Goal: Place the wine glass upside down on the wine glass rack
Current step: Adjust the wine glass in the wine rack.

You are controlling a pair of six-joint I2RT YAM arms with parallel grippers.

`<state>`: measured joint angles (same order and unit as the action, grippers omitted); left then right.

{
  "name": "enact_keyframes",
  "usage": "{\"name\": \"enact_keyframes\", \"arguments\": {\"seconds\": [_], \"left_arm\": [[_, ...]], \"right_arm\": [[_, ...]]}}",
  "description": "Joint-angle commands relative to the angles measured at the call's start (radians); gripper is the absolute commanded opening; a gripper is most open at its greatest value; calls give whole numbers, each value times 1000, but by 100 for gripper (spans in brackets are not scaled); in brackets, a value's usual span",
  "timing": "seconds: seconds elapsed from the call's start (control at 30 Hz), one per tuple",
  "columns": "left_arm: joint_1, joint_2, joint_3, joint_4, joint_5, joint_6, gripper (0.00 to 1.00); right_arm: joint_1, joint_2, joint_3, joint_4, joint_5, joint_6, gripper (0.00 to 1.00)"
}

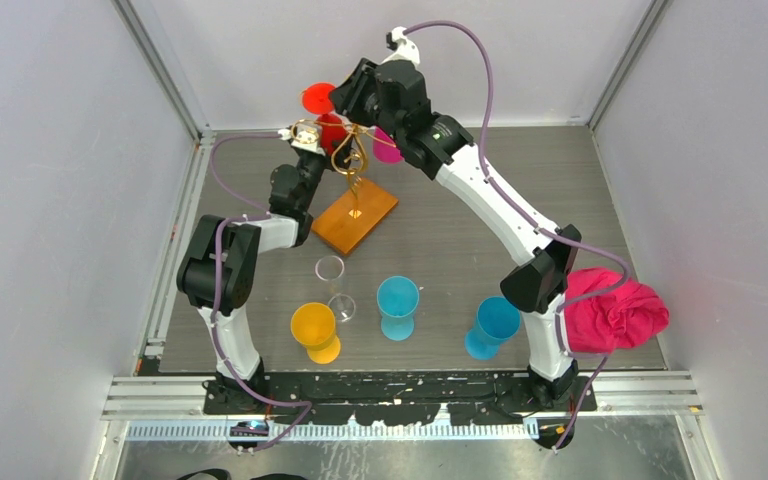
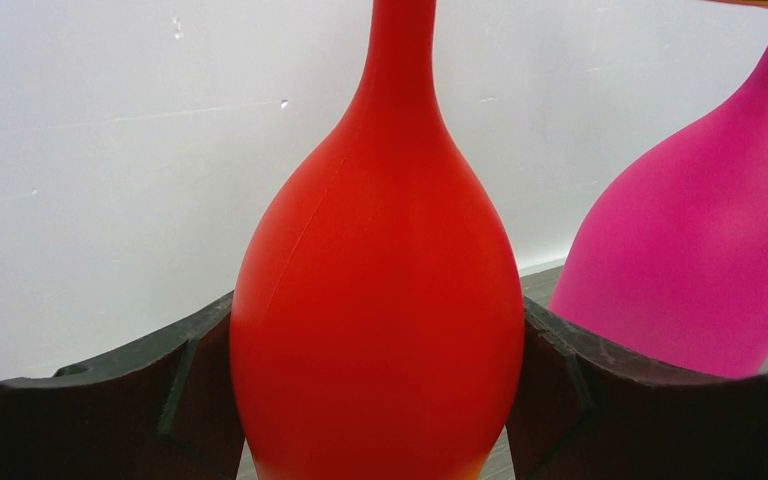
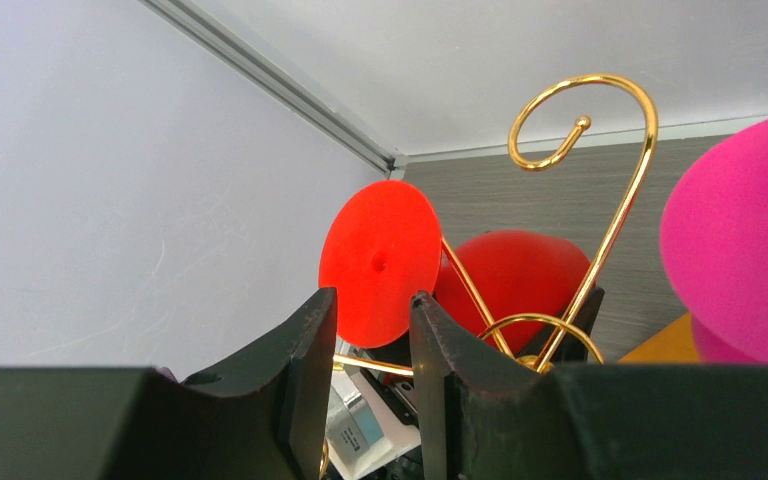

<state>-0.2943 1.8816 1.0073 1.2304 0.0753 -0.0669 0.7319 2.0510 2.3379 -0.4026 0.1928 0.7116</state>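
Note:
The wine glass rack has gold scroll arms (image 3: 582,122) on an orange-brown wooden base (image 1: 355,218) at the back of the table. A red wine glass (image 2: 378,300) hangs upside down, stem up, at the rack's far left; its round foot (image 3: 380,262) sits above a gold arm. My left gripper (image 1: 308,136) is shut on its bowl, one finger (image 2: 190,400) on each side. A pink wine glass (image 2: 700,250) hangs upside down beside it. My right gripper (image 3: 372,295) hovers over the rack top (image 1: 352,95), its fingers a narrow gap apart, a gold wire showing through the gap.
A clear glass (image 1: 332,275), a yellow glass (image 1: 315,330), a teal glass (image 1: 397,305) and a blue glass (image 1: 490,325) stand in a row near the arm bases. A pink cloth (image 1: 615,310) lies at the right edge. White walls close in behind the rack.

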Motion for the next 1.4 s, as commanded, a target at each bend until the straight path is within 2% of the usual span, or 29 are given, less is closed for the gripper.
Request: {"name": "enact_keyframes", "arguments": {"seconds": [0.0,0.2,0.83,1.37], "left_arm": [[1,-32,13,182,10,-28,75],[1,-25,15,201,28,-52,75],[1,-15,37,199,63,-57,75],[1,-10,41,188,73,-50,77]], "right_arm": [[-17,13,84,-10,-15,1,39],[-36,23,101,-29,-18,-2,39],[-86,118,214,-88,-163,58,39],[-87,125,216,-82,-252,78,39]]}}
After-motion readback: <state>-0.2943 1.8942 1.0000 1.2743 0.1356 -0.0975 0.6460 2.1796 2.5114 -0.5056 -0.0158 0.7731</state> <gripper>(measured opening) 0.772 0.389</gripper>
